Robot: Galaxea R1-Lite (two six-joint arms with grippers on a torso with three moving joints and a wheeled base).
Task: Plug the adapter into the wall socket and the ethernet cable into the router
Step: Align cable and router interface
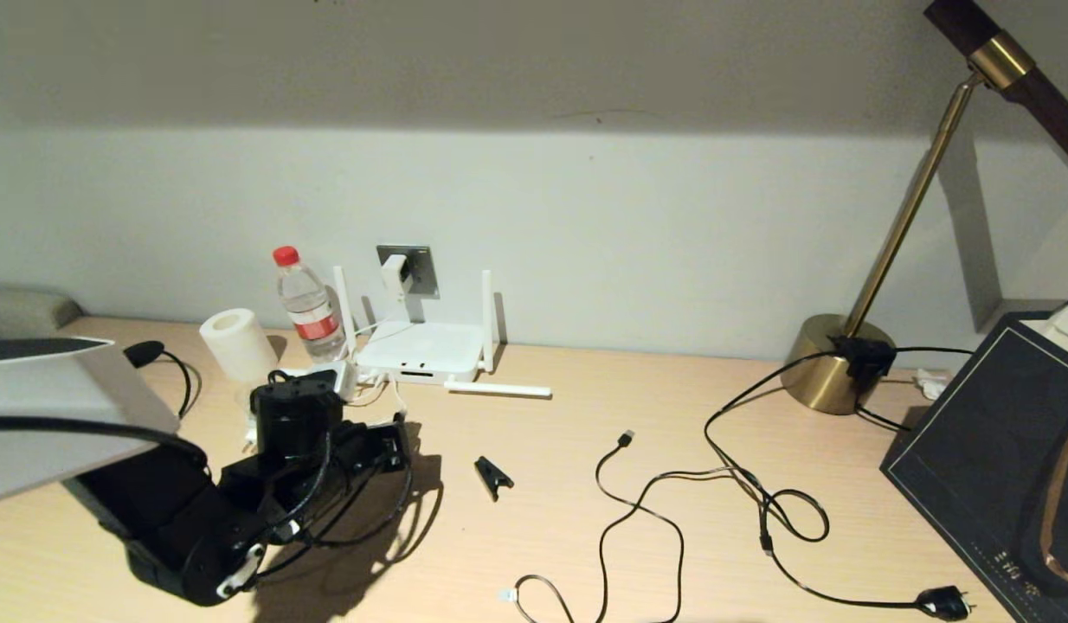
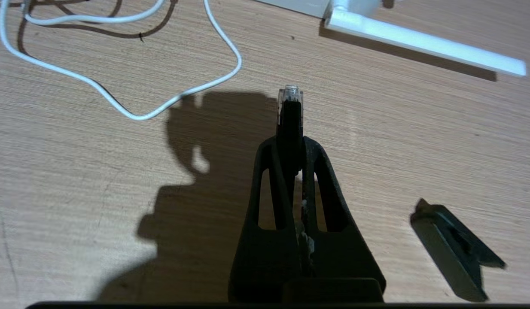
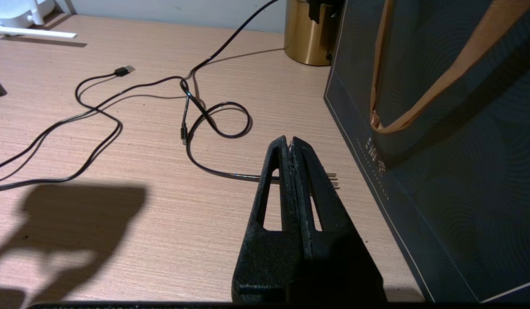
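The white adapter (image 1: 395, 274) sits in the dark grey wall socket (image 1: 419, 267) on the back wall. Its thin white cord (image 2: 162, 103) snakes over the desk. Below the socket lies the white router (image 1: 423, 350), with one antenna (image 2: 424, 43) flat on the desk. My left gripper (image 2: 290, 143) hovers over the desk in front of the router (image 2: 308, 5), shut on the ethernet cable (image 2: 290, 107). The cable's clear connector sticks out past the fingertips towards the router. My right gripper (image 3: 289, 143) is shut and empty, high over the desk beside a dark bag.
A water bottle (image 1: 309, 305) and a paper roll (image 1: 237, 344) stand left of the router. A small black clip (image 1: 492, 476) lies mid-desk. A thin black USB cable (image 1: 625, 439) and a black pronged plug (image 1: 945, 601) trail to the right. Brass lamp base (image 1: 833, 363) and dark bag (image 1: 1001, 450) fill the right side.
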